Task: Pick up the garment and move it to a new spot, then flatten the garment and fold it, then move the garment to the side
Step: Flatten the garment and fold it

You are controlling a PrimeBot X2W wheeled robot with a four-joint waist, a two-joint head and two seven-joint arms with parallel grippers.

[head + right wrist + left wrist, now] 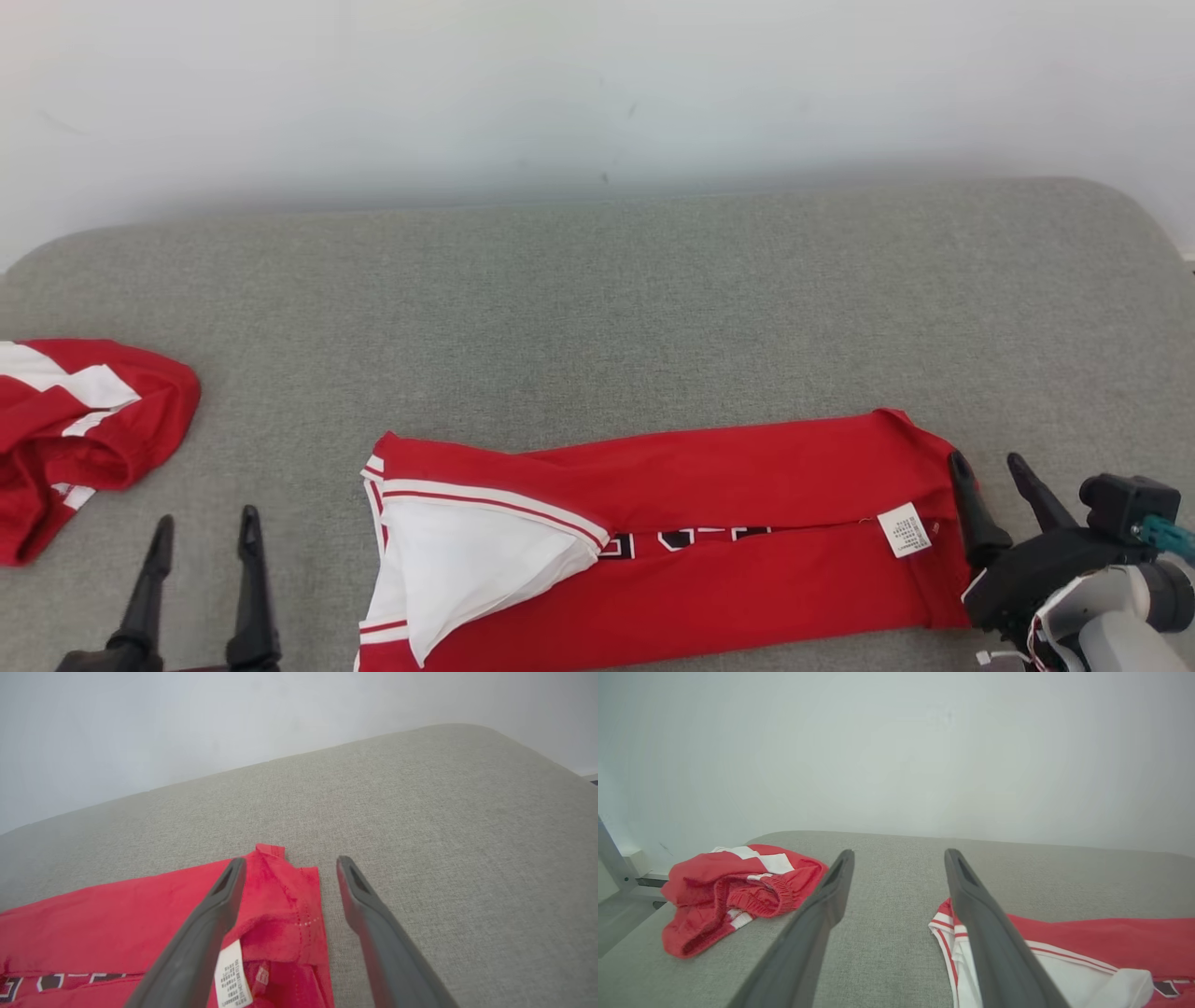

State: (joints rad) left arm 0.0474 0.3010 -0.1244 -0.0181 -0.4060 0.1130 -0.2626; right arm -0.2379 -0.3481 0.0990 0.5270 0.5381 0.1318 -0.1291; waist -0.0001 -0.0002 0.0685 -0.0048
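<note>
Left hand (pixel 206 519) and right hand (pixel 987 458) both stand spread, empty. Garment (pixel 747 467) looks thin, limp, light — likely to sag and unfold — so pinch its end corners through both layers.

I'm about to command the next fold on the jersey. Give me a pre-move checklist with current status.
1. The jersey has its long sides folded in: ok.
2. Its near edge lies flat: cannot tell, partly cut off in the head view.
3. The left gripper open, empty: ok.
4. The right gripper open, empty, at the jersey's right end: ok.
5. The crumpled red garment apart from the jersey: ok.
6. Bare grey surface behind: ok.
</note>
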